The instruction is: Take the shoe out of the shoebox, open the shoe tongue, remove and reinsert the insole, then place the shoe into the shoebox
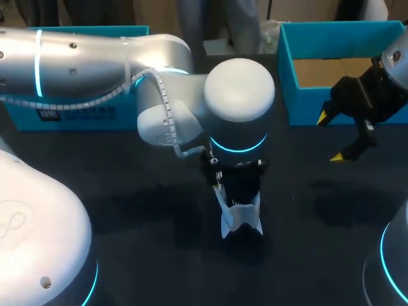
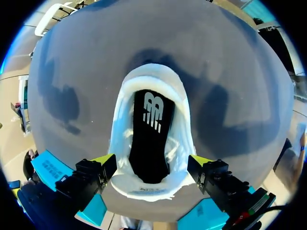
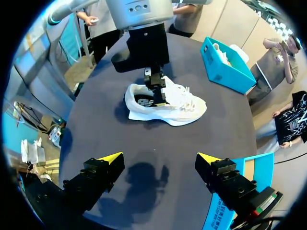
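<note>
Dark desk point(image 1: 127, 210) carries the blue shoebox point(image 1: 305, 105) at far right and the white shoe point(image 2: 180, 129) out mid-desk under the left jaws, wide astride its tongue; right jaws wide, empty; likely pulling the black insole point(image 2: 149, 143), so next needs a pinch on its edge; white logo point(image 2: 152, 112) on it, tongue tag point(image 2: 144, 190) unreadable.

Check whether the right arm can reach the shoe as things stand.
Likely yes, at its toe end: bare table lies between the right claw and the shoe. The left arm stands over the shoe's opening, so the insole looks blocked.
</note>
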Available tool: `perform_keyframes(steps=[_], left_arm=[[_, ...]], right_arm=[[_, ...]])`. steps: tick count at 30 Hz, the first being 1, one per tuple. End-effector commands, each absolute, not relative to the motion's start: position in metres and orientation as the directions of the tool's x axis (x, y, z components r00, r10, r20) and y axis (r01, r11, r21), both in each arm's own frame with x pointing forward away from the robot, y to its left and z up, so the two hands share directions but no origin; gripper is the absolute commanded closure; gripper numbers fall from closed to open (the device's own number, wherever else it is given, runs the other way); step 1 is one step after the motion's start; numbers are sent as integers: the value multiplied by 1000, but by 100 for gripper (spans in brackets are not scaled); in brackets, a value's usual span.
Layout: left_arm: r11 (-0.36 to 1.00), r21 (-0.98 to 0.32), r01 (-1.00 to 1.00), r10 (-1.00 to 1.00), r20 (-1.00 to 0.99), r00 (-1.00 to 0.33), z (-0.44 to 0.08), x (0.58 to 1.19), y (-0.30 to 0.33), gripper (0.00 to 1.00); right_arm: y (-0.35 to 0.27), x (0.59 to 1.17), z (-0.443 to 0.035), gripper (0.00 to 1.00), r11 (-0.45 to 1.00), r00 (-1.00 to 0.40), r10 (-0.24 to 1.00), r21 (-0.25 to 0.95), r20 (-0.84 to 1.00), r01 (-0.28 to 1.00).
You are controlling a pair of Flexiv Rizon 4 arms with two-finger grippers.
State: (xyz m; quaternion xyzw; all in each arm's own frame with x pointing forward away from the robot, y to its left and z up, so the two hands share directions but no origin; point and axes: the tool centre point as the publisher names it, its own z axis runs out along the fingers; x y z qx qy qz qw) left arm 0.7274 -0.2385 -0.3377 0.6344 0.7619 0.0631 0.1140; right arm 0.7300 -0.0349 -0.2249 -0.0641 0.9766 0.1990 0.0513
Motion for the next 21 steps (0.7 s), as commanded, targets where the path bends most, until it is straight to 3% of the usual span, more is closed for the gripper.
perform_keyframes(steps=[1, 13, 21], left_arm=[[185, 239, 953, 982, -83, -170, -340, 730, -241, 0], [173, 218, 960, 984, -81, -159, -320, 729, -240, 0], [215, 234, 948, 976, -92, -199, -303, 760, -237, 0]], right_arm=[[-34, 730, -226, 0, 914, -987, -105, 379, -126, -145], [-34, 730, -226, 0, 914, -987, -105, 379, -126, -145], [-34, 730, -226, 0, 914, -987, -105, 379, -126, -145]])
